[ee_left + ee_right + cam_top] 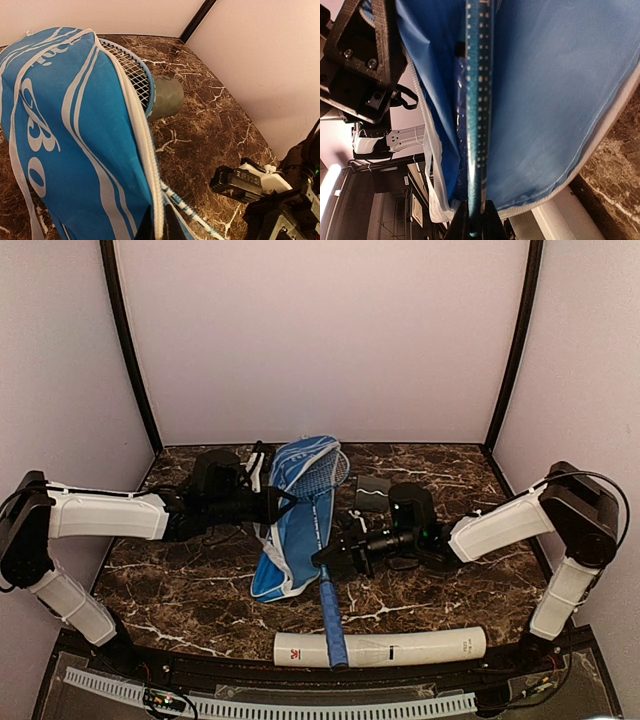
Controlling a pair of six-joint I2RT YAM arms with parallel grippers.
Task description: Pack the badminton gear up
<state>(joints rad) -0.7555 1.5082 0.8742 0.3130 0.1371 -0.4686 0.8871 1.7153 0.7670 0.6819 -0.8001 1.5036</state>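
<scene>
The blue zip bag (285, 540) with white trim lies in the middle of the table, its mouth facing the front and right. My left gripper (283, 503) is shut on the white zip edge (146, 150) and holds it up; its fingertips (161, 220) pinch the trim. A racket (322, 540) has its strung head (132, 72) inside the bag's mouth, and its blue handle (333, 630) points at the front edge. My right gripper (322, 558) is shut on the racket's shaft (479, 100), which runs between its fingertips (475, 220). The long white tube (400, 647) lies along the front edge.
A dark grey cap (372, 495) stands on the table right of the bag's mouth, just behind the right wrist; it also shows in the left wrist view (166, 96). The racket's handle is held above the white tube. Walls close the table at the back and both sides.
</scene>
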